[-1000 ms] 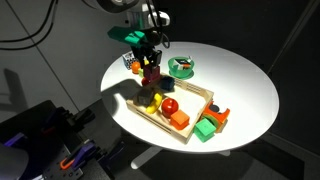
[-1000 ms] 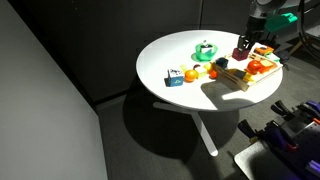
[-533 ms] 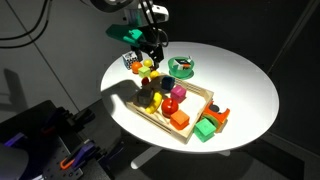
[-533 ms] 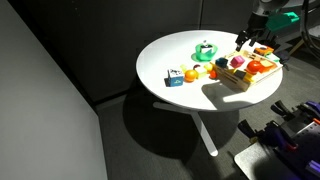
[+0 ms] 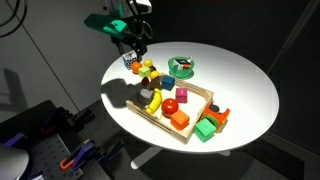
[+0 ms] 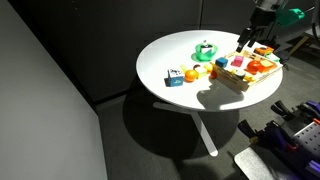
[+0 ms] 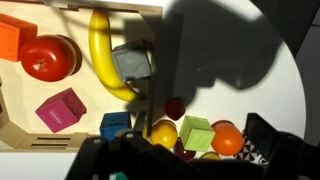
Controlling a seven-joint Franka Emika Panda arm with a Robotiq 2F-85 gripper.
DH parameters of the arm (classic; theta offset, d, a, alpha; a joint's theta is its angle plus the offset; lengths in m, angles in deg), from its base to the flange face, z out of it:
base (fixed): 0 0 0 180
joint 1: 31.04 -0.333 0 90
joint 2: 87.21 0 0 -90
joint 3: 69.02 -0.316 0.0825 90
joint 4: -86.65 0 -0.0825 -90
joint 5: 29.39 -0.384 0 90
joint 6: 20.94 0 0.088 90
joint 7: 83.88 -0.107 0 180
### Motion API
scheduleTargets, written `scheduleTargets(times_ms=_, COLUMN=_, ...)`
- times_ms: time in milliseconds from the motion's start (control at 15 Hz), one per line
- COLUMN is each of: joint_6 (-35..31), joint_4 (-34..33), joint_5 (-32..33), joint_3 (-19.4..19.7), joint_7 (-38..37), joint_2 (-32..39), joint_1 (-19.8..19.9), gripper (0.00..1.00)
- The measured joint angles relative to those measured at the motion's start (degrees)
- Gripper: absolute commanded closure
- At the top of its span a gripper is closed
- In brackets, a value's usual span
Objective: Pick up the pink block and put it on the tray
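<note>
The pink block [image 7: 60, 108] lies flat on the floor of the light-wood tray [image 7: 100, 8], between the red ball [image 7: 48, 58] and a blue block [image 7: 115, 124]. In an exterior view the pink block [image 5: 184, 96] sits inside the tray [image 5: 142, 112] beside the banana [image 5: 155, 98]. My gripper [image 5: 135, 55] hangs well above the tray's far corner, open, nothing between its fingers. In the wrist view the gripper [image 7: 198, 150] frames loose toys outside the tray. The gripper [image 6: 246, 40] also shows above the tray [image 6: 240, 84].
A green bowl [image 5: 182, 67] stands behind the tray on the round white table [image 5: 250, 95]. A green block lies at the tray's near end. A green cube [image 7: 196, 133], an orange ball [image 7: 227, 138] and yellow balls cluster beside the tray. An orange cube [image 5: 180, 120] rests in it.
The gripper was high over the tray and shut on the pink block; it has opened, left the block in the tray and risen up and away.
</note>
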Motion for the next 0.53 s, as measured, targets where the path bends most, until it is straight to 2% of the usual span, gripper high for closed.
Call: scheduleTargets(times_ms=533, joint_6=8.8, joint_4=2.1, joint_5=3.1, joint_3=0.2, joint_7=-2.1, joint_2=-7.7, joint_1=-1.3, gripper=0.00)
